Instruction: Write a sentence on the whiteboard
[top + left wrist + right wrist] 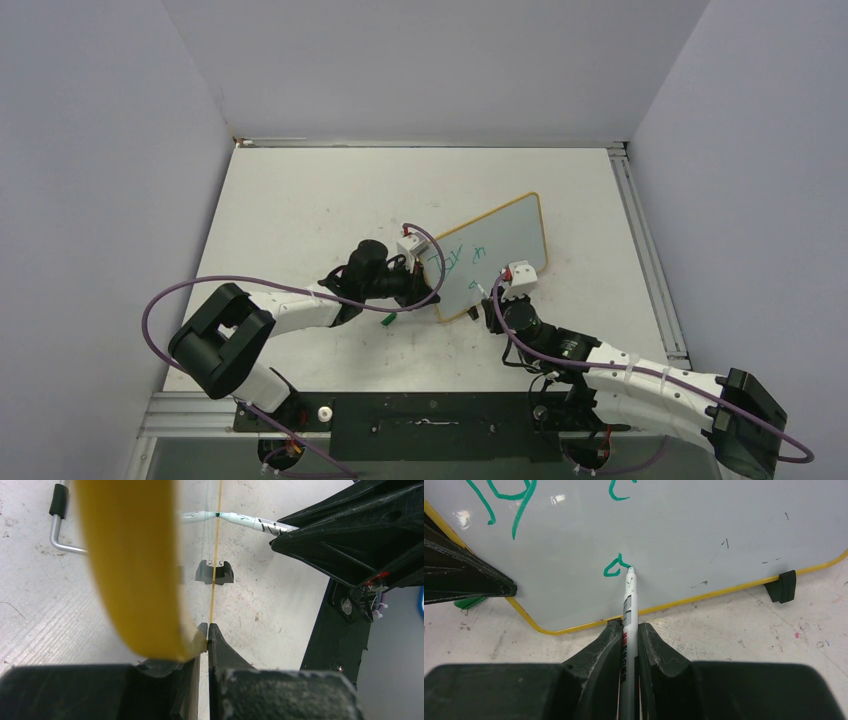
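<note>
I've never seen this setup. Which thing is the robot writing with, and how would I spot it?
Find the yellow-rimmed whiteboard near the middle of the table. At its near edge, the right pincer is shut on a marker whose tip meets the board beside a small green squiggle. It is the only slim white stick there; the pincer gripping it is chunky and black.

**A:** Is the sentence [462, 262] reading clearly from above?

**B:** No, its strokes are showing too small there. At the right wrist, the picture's top edge is cutting off the upper letters.

**A:** And the whiteboard [216, 540] at the left wrist?

**B:** It's showing almost edge-on, and its near rim [130, 570] is blurring. The rear of the marker [629, 600] is hiding between the fingers of the right gripper [629, 628].
</note>
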`<state>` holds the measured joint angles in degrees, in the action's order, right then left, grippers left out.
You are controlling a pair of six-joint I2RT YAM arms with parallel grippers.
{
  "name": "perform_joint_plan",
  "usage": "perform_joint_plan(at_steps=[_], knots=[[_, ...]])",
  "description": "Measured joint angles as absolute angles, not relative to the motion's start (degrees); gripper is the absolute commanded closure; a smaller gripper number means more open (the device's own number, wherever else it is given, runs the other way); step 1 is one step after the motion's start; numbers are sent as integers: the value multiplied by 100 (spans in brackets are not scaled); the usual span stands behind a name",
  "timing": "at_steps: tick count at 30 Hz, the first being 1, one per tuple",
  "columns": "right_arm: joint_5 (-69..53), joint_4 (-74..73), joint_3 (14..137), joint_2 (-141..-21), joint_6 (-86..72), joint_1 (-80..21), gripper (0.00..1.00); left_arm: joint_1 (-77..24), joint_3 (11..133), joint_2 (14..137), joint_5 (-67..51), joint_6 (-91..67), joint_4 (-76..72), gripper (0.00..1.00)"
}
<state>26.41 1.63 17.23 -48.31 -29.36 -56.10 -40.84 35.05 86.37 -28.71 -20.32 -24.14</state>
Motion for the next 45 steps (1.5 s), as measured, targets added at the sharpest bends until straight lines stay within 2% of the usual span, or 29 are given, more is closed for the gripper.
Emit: perform_joint_plan(at_steps=[11, 20, 45], knots=[[2880, 108, 1723, -4801, -2921, -5610, 95, -4091, 3520, 8637, -2873, -2029, -2377, 100], [2939, 191, 1723, -4274, -2580, -5607, 95, -4095, 3520, 8637, -2873, -2029, -2377, 100], [2950, 578, 1723, -4930, -2228, -5446, 95, -4125, 3542, 8637, -2851, -2032, -2377, 100]])
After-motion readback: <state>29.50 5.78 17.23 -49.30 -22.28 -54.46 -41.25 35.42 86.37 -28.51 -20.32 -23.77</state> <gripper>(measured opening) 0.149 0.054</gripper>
